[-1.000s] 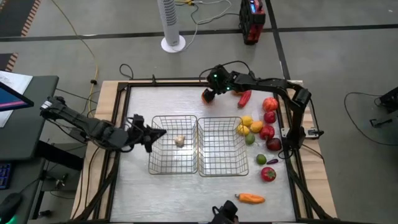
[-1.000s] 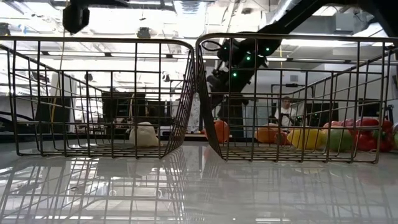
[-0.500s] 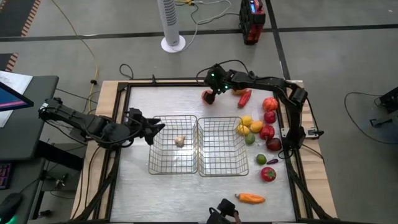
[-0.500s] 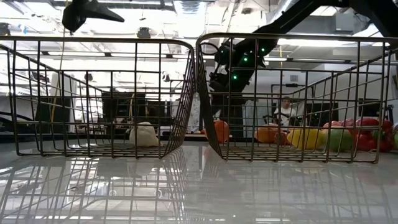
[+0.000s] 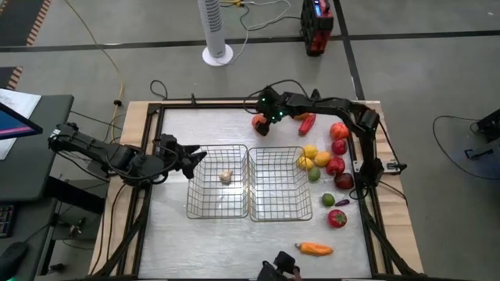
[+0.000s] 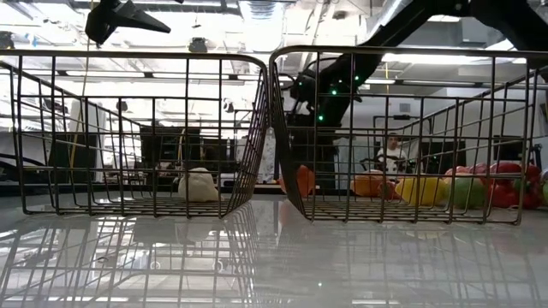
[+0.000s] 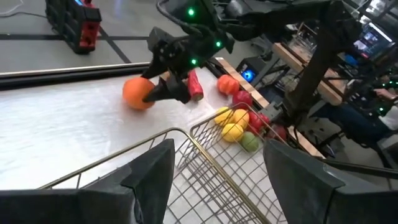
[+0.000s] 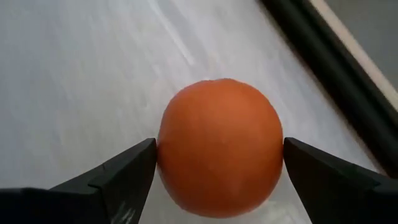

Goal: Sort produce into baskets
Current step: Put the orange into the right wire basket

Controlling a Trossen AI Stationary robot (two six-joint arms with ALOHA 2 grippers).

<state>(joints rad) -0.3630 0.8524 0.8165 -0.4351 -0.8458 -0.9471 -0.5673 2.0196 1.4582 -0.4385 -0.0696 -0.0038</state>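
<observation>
A round orange fruit (image 5: pixel 257 121) lies on the table near the far edge, with my right gripper (image 5: pixel 262 125) shut on it; it also shows in the right wrist view (image 8: pixel 219 163) and the low view (image 6: pixel 301 180). My left gripper (image 5: pixel 199 156) is open and empty, hovering over the far left corner of the left wire basket (image 5: pixel 189 195). A whitish bulb (image 5: pixel 226 177) lies on that basket's floor. The right wire basket (image 5: pixel 306 195) holds nothing. Several red, yellow and green pieces (image 5: pixel 324 160) lie on the table beside it. My right gripper pinches the orange fruit by its two opposite sides (image 8: pixel 163 155) between its two fingers (image 8: pixel 124 177). The fingers slant down from the table's right side. The fruit's underside rests on the table.
A red pepper (image 5: pixel 307 122) lies just right of the orange fruit. An orange pepper (image 5: pixel 316 250) lies near the front edge, and a red piece (image 5: pixel 337 218) lies right of the right basket. The table's raised frame (image 5: pixel 234 103) runs close behind the fruit.
My right gripper has gone down a little, closing in on the orange fruit. My left gripper has drawn back a little toward the far left, off the left basket's inside, to its far left corner.
</observation>
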